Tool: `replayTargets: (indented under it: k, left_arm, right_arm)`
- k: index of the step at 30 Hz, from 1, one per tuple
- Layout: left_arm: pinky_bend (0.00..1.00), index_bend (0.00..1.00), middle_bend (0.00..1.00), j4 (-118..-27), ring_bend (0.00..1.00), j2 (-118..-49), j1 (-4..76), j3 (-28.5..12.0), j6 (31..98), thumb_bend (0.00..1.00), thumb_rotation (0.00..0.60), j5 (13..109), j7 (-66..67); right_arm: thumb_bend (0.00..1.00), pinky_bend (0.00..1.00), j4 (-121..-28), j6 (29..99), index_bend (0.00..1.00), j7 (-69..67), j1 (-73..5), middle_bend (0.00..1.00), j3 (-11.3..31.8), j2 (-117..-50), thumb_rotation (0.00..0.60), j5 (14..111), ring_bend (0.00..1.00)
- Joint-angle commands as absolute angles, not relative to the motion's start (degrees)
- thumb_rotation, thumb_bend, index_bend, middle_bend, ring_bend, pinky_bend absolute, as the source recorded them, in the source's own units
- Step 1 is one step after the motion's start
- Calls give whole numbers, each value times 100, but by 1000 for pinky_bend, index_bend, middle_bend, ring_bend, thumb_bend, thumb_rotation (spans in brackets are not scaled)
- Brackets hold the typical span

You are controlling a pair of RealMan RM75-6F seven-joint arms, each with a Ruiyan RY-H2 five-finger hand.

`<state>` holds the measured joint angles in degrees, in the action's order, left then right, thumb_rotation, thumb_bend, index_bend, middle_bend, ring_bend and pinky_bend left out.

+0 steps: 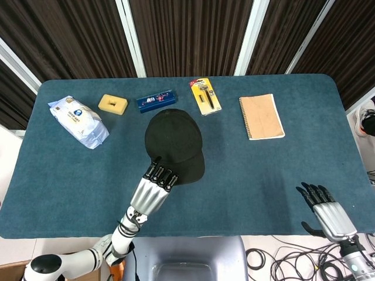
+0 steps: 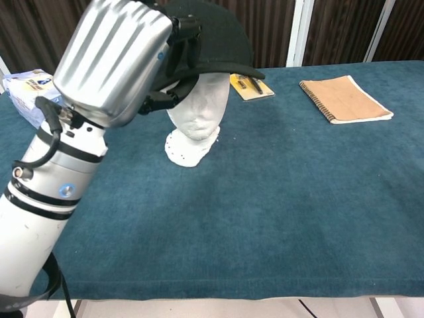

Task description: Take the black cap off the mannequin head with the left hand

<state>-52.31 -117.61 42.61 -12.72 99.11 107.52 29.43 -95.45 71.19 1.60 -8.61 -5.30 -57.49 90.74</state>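
Fingers [image 1: 161,173] of the left hand [image 1: 150,192] grip the brim of the cap [image 1: 174,142], which in the chest view rides tilted above the white mannequin head's [image 2: 197,114] face, with the head on the table [image 1: 252,170]. The right hand [image 1: 328,214] hangs at the near right edge, fingers apart, holding nothing. Farther back lie a notebook [image 1: 261,117], razor pack [image 1: 205,96], blue box [image 1: 156,100], sponge [image 1: 112,104] and bag [image 1: 78,121].
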Motion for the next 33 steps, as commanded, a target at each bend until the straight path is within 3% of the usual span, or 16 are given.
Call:
replayTargets:
  k: [1,11,26,33]
  left_arm:
    - [393,679,750,-5236,612,-11691,4328,-1318,9927,549,600,10762,2985]
    - [397,684,759,-5276,616,-11364,4660,-1631,10104,577,600,10764,3040]
    - [403,684,761,-6137,618,-10398,4869,-2180,10105,593,600,10456,3218]
    - [403,684,762,-6649,620,-9767,4417,-2018,10206,591,600,10328,3373]
  right_arm:
    - [237,16,-9546,7121,0,157,-860,0,-535,-5746,600,9080,0]
    - [238,16,-9536,7122,0,118,-859,0,-530,-5735,600,9057,0]
    - [237,16,-9564,7071,0,188,-868,0,-546,-5739,600,9030,0]
    - [238,16,-9557,7103,0,168,-860,0,-540,-5737,600,9038,0]
